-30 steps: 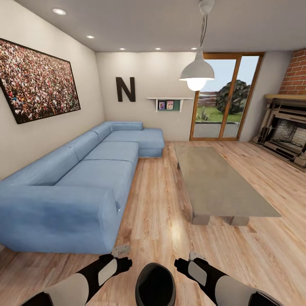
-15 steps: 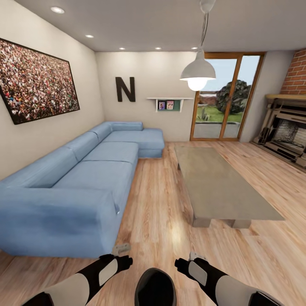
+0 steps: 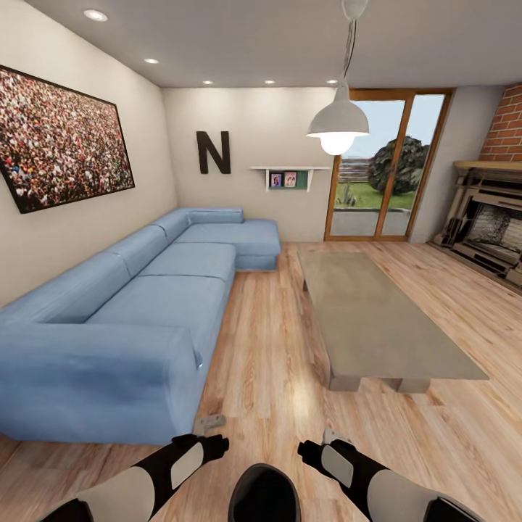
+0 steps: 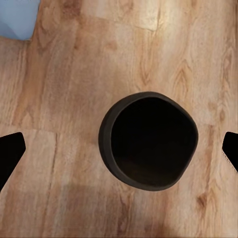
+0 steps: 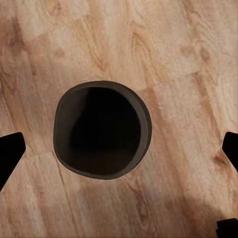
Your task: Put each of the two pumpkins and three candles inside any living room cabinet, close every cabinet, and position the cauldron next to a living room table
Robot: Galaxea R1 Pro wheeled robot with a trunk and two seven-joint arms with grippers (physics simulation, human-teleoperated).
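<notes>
Cauldron (image 3: 264, 493) sits on the floor between both arms, well short of the table (image 3: 377, 319). Left gripper (image 4: 119, 148) and right gripper (image 5: 119, 148) are spread wide, grasping nothing. Its placement looks unfinished.

Black arms, white panels, black jaws

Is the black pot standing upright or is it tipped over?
Upright. Both wrist views look straight down into the pot's round open mouth, with the wood floor around it.
</notes>
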